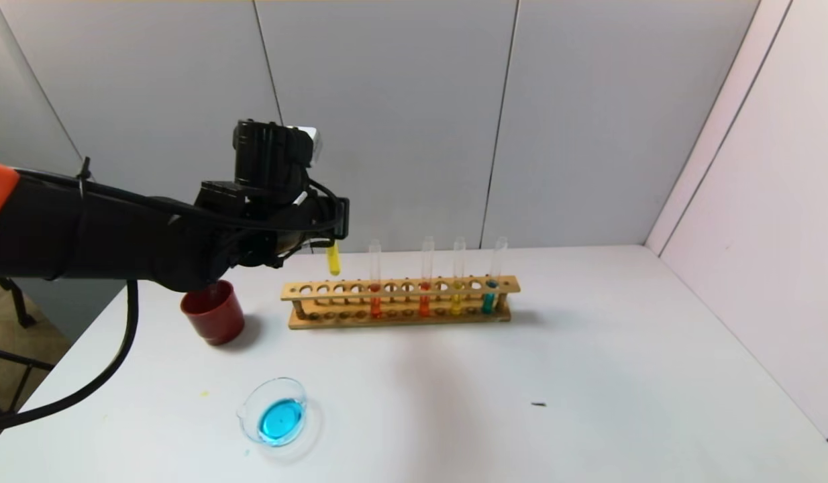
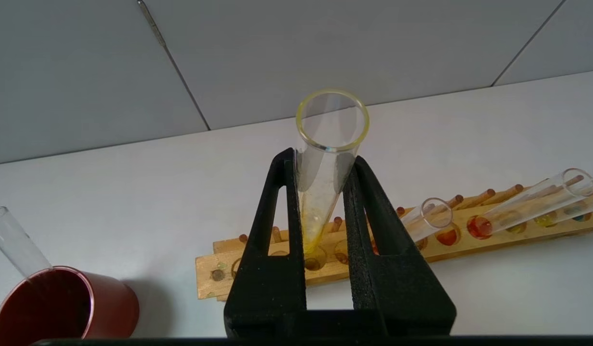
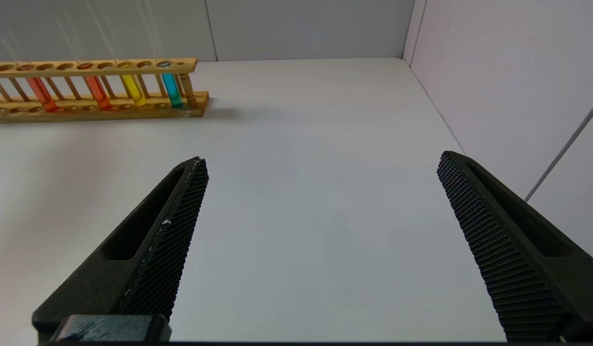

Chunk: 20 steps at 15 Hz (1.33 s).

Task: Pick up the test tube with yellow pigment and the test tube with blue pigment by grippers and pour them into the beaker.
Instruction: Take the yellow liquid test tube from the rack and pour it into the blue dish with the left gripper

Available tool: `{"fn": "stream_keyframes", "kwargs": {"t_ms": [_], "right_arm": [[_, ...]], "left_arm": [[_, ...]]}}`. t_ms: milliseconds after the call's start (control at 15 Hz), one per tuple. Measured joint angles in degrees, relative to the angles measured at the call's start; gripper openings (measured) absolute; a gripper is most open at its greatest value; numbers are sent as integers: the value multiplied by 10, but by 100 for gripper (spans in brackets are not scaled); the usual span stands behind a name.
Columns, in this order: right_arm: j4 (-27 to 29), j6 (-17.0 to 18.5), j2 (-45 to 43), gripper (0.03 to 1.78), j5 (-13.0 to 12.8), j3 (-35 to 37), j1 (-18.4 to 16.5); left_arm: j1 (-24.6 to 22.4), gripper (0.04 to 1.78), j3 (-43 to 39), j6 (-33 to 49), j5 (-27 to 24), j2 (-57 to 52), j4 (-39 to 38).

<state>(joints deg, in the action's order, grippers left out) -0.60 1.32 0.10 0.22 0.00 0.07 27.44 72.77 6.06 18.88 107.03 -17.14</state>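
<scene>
My left gripper is shut on a test tube with yellow pigment and holds it upright above the left end of the wooden rack. In the left wrist view the tube sits between the black fingers, its open mouth toward the camera. A second yellow tube and a blue-pigment tube stand in the rack. The low glass beaker holds blue liquid at the front left. My right gripper is open and empty over bare table, out of the head view.
A dark red cup with an empty glass tube in it stands left of the rack, under my left arm. Two orange-red tubes stand in the rack. A small dark speck lies on the white table. Walls close the back and right.
</scene>
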Motion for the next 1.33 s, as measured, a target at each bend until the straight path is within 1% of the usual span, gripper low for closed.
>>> {"fn": "stream_keyframes", "kwargs": {"t_ms": [133, 200, 400, 600, 733, 933, 1067, 1333], "right_arm": [[0, 0, 0, 174, 0, 0, 0], [0, 0, 0, 174, 0, 0, 0], [0, 0, 0, 174, 0, 0, 0], [0, 0, 0, 174, 0, 0, 0], [0, 0, 0, 174, 0, 0, 0], [0, 0, 0, 174, 0, 0, 0], [0, 0, 0, 174, 0, 0, 0], [0, 0, 0, 174, 0, 0, 0]], "left_arm": [[0, 30, 12, -1, 11, -24, 42], [0, 30, 16, -2, 20, -39, 74], [-7, 30, 23, -22, 30, -100, 202], [-39, 30, 8, -53, 33, -168, 321], [-55, 30, -26, -73, 33, -211, 374], [-63, 30, -89, -111, 30, -252, 400], [-63, 30, -121, -129, 27, -263, 403], [-63, 30, -157, -177, 26, -262, 409]]}}
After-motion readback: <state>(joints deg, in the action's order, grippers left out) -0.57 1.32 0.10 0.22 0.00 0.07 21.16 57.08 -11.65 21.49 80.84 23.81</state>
